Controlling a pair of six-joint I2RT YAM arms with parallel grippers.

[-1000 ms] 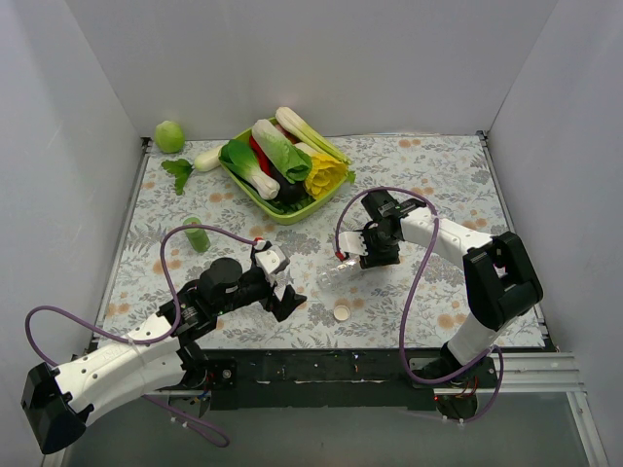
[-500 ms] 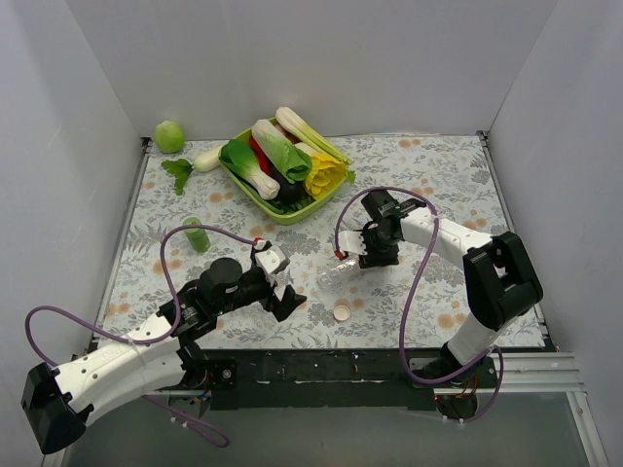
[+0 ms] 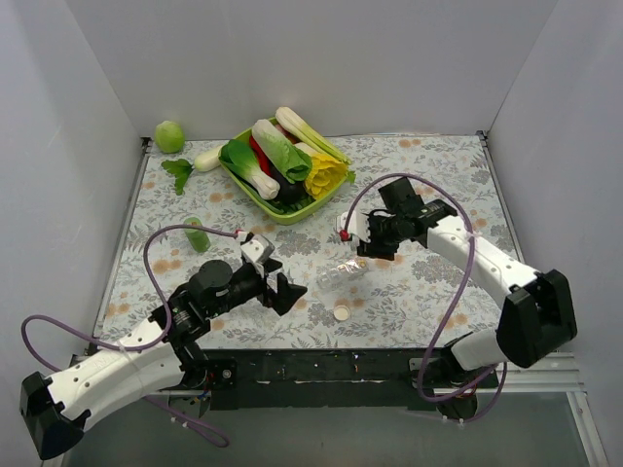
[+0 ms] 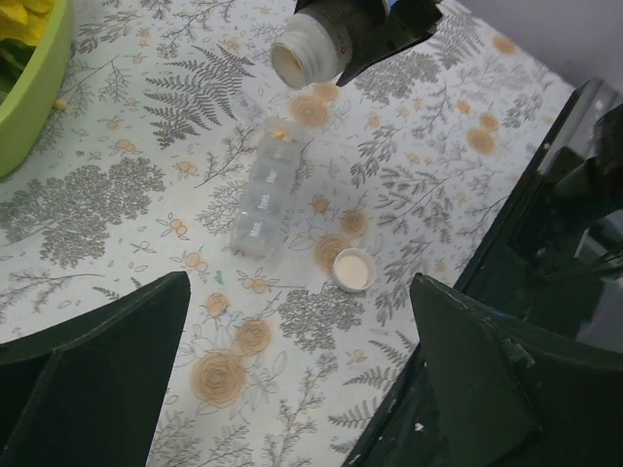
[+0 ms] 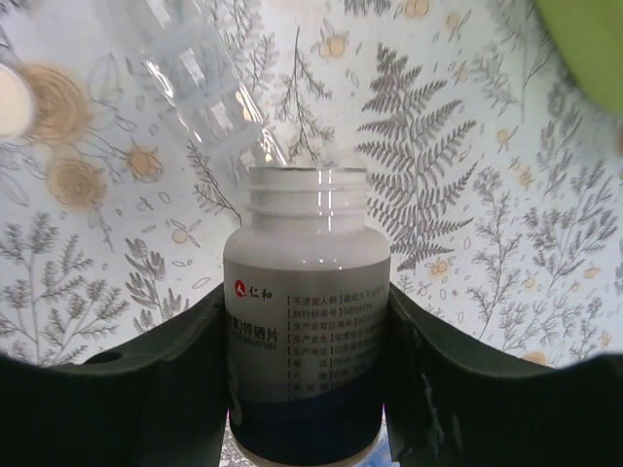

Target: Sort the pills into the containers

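Observation:
My right gripper (image 3: 368, 237) is shut on an uncapped white pill bottle (image 5: 306, 292), held tilted with its mouth (image 4: 292, 63) above the far end of the containers (image 3: 343, 274). The containers are a clear strip of small compartments (image 4: 263, 195) lying flat on the floral cloth, also seen past the bottle (image 5: 200, 92). A small orange pill (image 4: 279, 133) shows in the strip's far compartment. The bottle's white cap (image 3: 342, 312) lies open side up near the strip (image 4: 353, 269). My left gripper (image 3: 282, 290) hovers open and holding nothing, left of the cap (image 4: 297, 292).
A green tray (image 3: 255, 192) of toy vegetables stands at the back, with a green ball (image 3: 169, 136) and a radish beside it. A small green bottle (image 3: 198, 235) stands at the left. White walls close in the table on three sides.
The right arm has swung its elbow out to the right and lifted the bottle's mouth a little away from the strip. The left gripper has risen slightly and turned a little, still open.

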